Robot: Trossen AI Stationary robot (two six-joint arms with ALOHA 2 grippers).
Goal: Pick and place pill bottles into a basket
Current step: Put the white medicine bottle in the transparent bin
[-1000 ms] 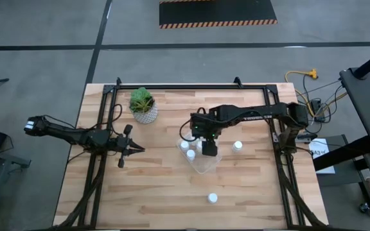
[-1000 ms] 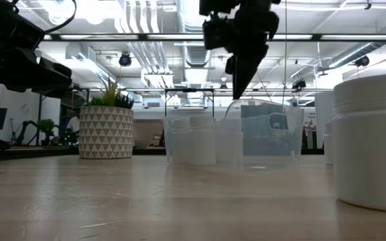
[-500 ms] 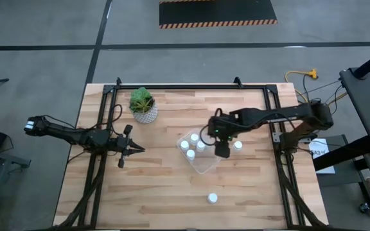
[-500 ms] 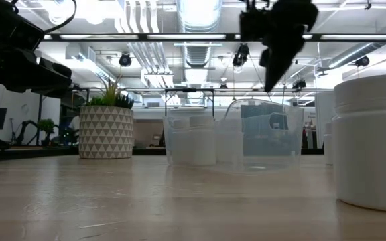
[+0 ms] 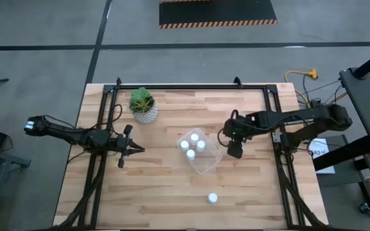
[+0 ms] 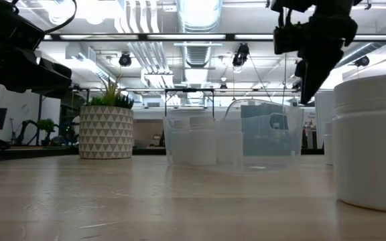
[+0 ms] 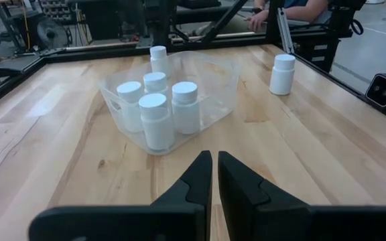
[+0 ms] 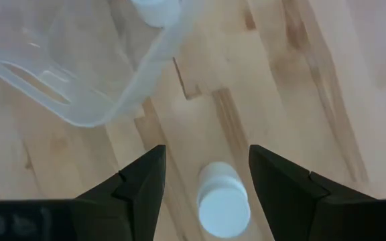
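The clear basket [image 5: 204, 158] stands mid-table with several white pill bottles [image 7: 154, 119] upright inside it. One more bottle [image 8: 223, 201] stands on the wood just right of the basket; it also shows behind the basket as bottle [image 7: 158, 57]. My right gripper [image 8: 206, 152] hangs open above it, a finger on either side, touching nothing; from above, the right gripper [image 5: 235, 151] hides this bottle. A last bottle [image 5: 212, 198] stands alone near the front edge. My left gripper [image 5: 134, 149] waits shut at the table's left, its fingertips [image 7: 205, 164] pointing toward the basket.
A white patterned pot with a green plant [image 5: 144, 109] stands at the far left of the table. Black frame rails [image 5: 95, 173] run along both sides and the far edge. Bare wood lies between the basket and the front bottle.
My right gripper has moved from above the basket toward the table's right edge, staying high and open and rolling a little. It now hangs over the lone bottle beside the basket. The bottles it had covered in the basket show again.
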